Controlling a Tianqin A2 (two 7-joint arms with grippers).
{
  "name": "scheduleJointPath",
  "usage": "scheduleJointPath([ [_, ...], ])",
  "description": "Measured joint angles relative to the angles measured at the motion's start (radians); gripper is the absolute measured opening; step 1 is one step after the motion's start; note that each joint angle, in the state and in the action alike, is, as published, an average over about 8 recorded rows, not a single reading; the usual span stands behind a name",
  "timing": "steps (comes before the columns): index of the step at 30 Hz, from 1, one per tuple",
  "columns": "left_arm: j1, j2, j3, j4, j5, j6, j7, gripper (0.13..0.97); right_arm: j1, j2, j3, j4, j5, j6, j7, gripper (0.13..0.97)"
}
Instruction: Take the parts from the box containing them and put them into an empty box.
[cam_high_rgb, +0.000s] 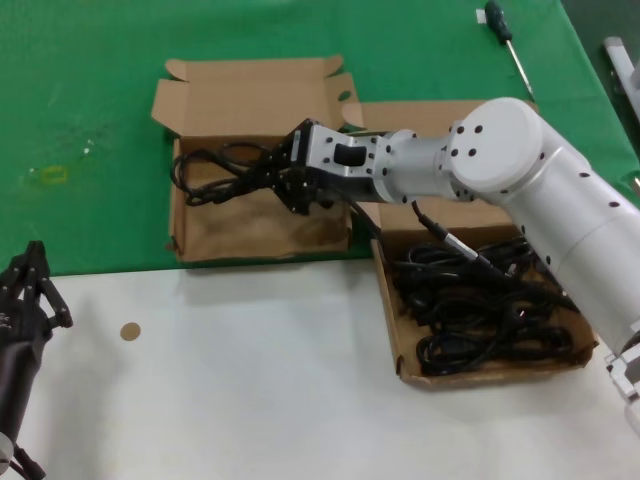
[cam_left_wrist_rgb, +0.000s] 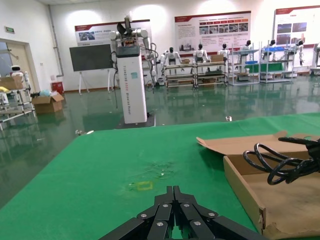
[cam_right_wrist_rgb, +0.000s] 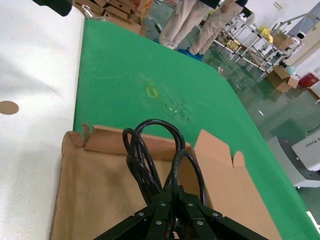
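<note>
While the right gripper pinches a looped cord over the empty box, the floor lies directly below; the left gripper, pressed together, waits nearby.

The right arm is glossy white with rounded, screw-dotted joints; both hands are black, slim-fingered, studded with silver rivets.

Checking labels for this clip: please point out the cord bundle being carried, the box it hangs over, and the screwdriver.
cord bundle (cam_high_rgb: 215, 175), head view, on its looped cable.
right gripper (cam_high_rgb: 283, 178), head view, shut on it.
empty box (cam_high_rgb: 250, 232), head view, on its bare floor.
screwdriver (cam_high_rgb: 496, 18), head view, on its handle.
</note>
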Motion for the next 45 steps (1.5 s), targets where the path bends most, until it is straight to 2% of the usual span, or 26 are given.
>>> scheduleJointPath([
  [5,0.000,0.000,0.000,0.000,0.000,0.000,0.000,0.152,0.002,-0.002,0.001,-0.004,-0.003,0.008,-0.004,0.158],
  [13,0.000,0.000,0.000,0.000,0.000,0.000,0.000,0.152,-0.004,0.002,-0.004,0.014,-0.017,0.015,0.008,0.219],
  [17,0.000,0.000,0.000,0.000,0.000,0.000,0.000,0.152,-0.011,0.010,-0.007,0.040,-0.029,0.014,0.026,0.219],
  [26,0.000,0.000,0.000,0.000,0.000,0.000,0.000,0.152,-0.037,0.055,0.002,0.151,-0.058,0.009,0.093,0.348],
  [34,0.000,0.000,0.000,0.000,0.000,0.000,0.000,0.152,-0.052,0.076,0.011,0.203,-0.061,0.007,0.114,0.548],
  [35,0.000,0.000,0.000,0.000,0.000,0.000,0.000,0.152,-0.052,0.076,0.011,0.203,-0.061,0.007,0.114,0.548],
  [43,0.000,0.000,0.000,0.000,0.000,0.000,0.000,0.162,-0.091,0.079,0.031,0.229,-0.039,0.033,0.116,0.765],
  [45,0.000,0.000,0.000,0.000,0.000,0.000,0.000,0.172,-0.111,0.080,0.042,0.241,-0.029,0.046,0.116,0.765],
])
